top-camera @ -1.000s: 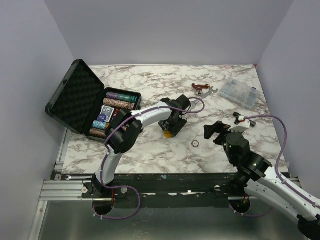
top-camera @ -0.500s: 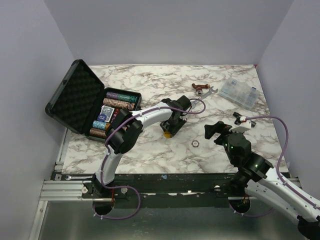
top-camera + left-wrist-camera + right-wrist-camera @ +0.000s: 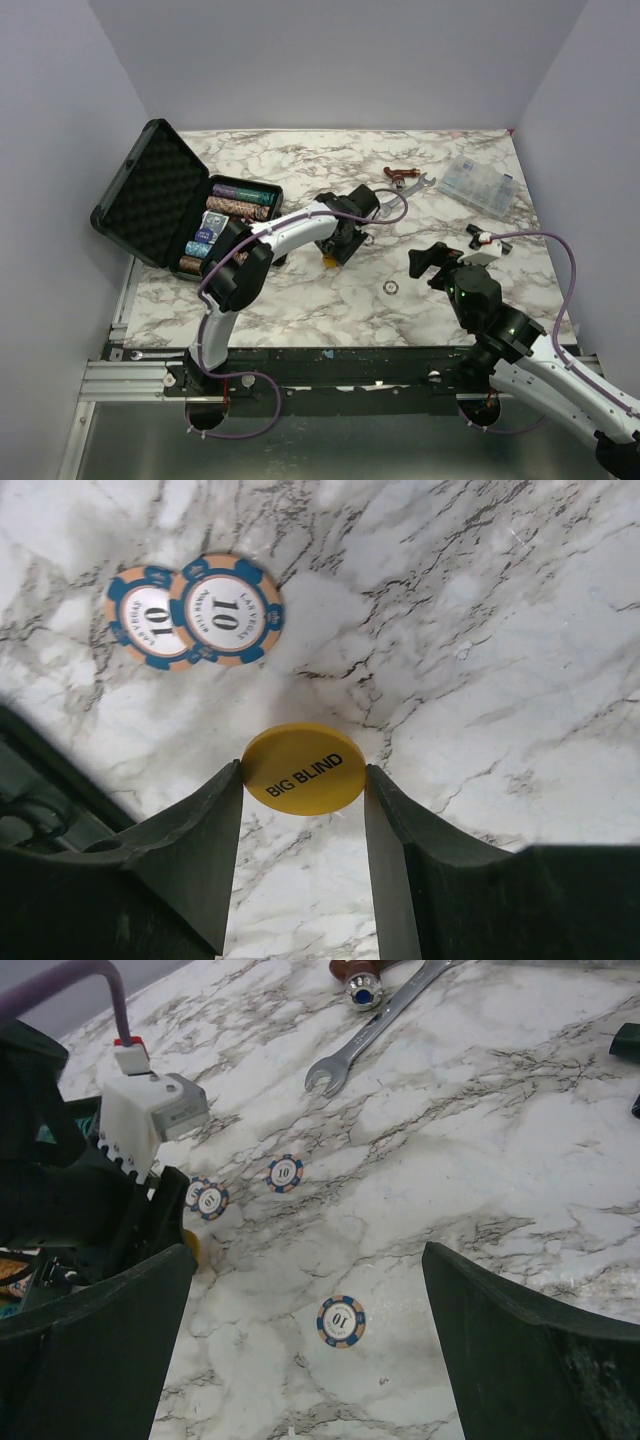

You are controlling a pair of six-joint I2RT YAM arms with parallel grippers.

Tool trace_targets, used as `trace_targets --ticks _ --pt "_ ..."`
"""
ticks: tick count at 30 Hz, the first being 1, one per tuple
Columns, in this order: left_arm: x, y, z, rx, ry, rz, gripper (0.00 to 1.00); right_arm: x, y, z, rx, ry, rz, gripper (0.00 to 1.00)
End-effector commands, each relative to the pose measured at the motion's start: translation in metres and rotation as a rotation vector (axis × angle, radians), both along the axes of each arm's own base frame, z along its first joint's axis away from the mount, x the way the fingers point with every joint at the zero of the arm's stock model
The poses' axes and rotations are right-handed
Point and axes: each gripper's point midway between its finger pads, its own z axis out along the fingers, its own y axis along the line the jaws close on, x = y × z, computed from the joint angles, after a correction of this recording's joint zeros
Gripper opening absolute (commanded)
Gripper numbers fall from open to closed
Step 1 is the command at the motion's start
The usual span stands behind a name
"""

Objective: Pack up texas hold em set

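Observation:
The black case [image 3: 150, 195] lies open at the back left, with rows of chips and card decks [image 3: 225, 215] in its foam base. My left gripper [image 3: 331, 252] [image 3: 303, 772] is shut on a yellow "BIG BLIND" disc [image 3: 303, 769], pinched by its edges between the fingertips just over the marble. Beyond it on the table lie two overlapping "10" chips [image 3: 190, 615]. My right gripper [image 3: 432, 262] [image 3: 308, 1253] stands wide open to the right with nothing in it. A single "10" chip [image 3: 341, 1321] [image 3: 390, 288] lies on the table between its fingers. Another chip [image 3: 285, 1173] lies farther off.
A silver wrench [image 3: 415, 182] [image 3: 385, 1022] and a red-handled tool [image 3: 398, 173] lie at the back centre. At the back right sits a clear compartment box [image 3: 480, 182]. The left arm reaches across the middle of the table.
The left gripper's fingers have closed in on the yellow disc. It has shifted a little back and to the left with the disc. The right arm has barely moved.

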Motion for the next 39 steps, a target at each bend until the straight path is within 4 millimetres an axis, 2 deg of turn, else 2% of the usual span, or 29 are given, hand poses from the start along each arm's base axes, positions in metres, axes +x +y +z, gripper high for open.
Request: trace_targets --ticks 1,6,11,14,17,23,26,30,36,39 --pt "0.022 0.017 0.034 -0.018 -0.108 0.046 0.34 0.002 -0.001 0.002 0.002 -0.011 -0.01 1.0" --pt "0.047 0.05 0.055 -0.048 -0.145 0.148 0.34 0.002 -0.001 0.002 -0.001 -0.01 -0.009 1.0" --pt "0.079 0.109 0.074 -0.071 -0.172 0.317 0.34 0.002 -0.001 0.003 0.0 -0.013 -0.008 1.0" --pt "0.092 0.153 0.081 -0.099 -0.178 0.44 0.34 0.002 -0.001 0.003 0.0 -0.015 -0.006 1.0" --pt "0.101 0.196 0.083 -0.092 -0.167 0.555 0.34 0.002 -0.001 0.004 -0.001 -0.017 -0.005 1.0" --pt "0.101 0.258 0.077 -0.095 -0.13 0.735 0.32 0.002 0.001 0.004 -0.006 -0.016 0.001 1.0" --pt "0.097 0.282 0.075 -0.08 -0.137 0.796 0.32 0.002 0.0 0.005 -0.006 -0.016 0.003 1.0" --pt "0.091 0.313 0.074 0.023 -0.178 0.863 0.32 0.001 0.0 0.007 0.0 -0.023 0.003 1.0" --pt "0.086 0.338 0.065 0.051 -0.176 0.921 0.32 0.0 0.001 0.01 -0.004 -0.027 0.017 1.0" --pt "0.085 0.342 0.059 0.067 -0.16 0.929 0.32 0.0 0.001 0.009 -0.007 -0.029 0.021 1.0"
